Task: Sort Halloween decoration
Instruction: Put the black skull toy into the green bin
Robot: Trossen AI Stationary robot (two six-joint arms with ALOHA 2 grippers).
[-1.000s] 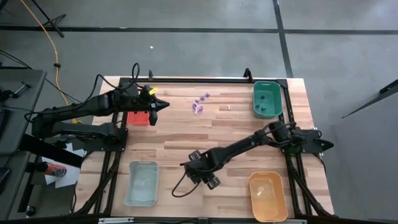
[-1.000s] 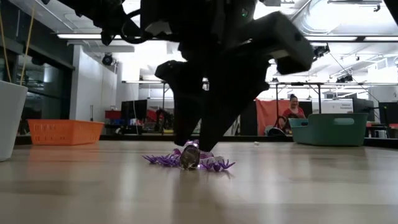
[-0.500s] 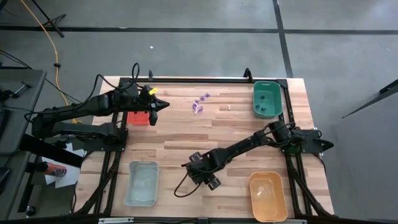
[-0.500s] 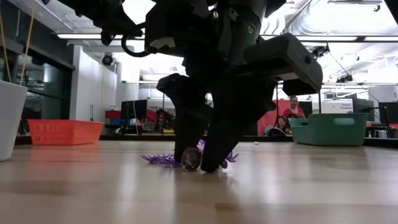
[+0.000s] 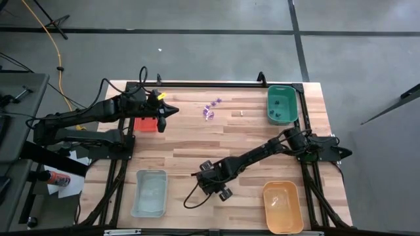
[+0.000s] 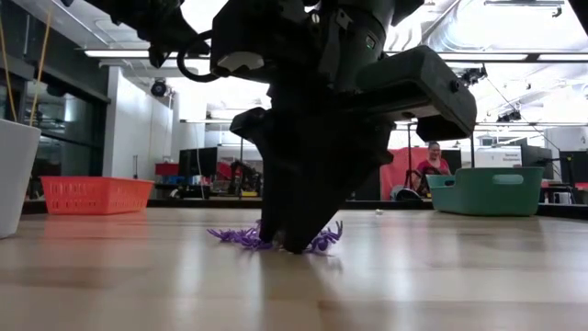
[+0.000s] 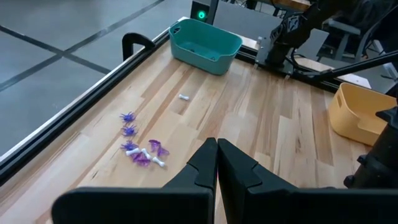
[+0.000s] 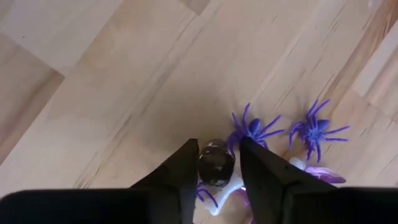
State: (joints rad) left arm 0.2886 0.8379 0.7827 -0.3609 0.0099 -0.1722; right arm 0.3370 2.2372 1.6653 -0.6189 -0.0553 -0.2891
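Right gripper [image 8: 217, 163] down on the wooden table [image 5: 197, 141], fingers pinching a dark bead [image 8: 216, 165].
Purple spiders [image 8: 316, 132] alongside; left gripper [image 7: 216, 163] shut, empty; person [image 6: 430, 165] seated behind.

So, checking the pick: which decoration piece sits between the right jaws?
The dark round piece, flanked by both jaws of the right gripper; the purple spiders lie beside it.
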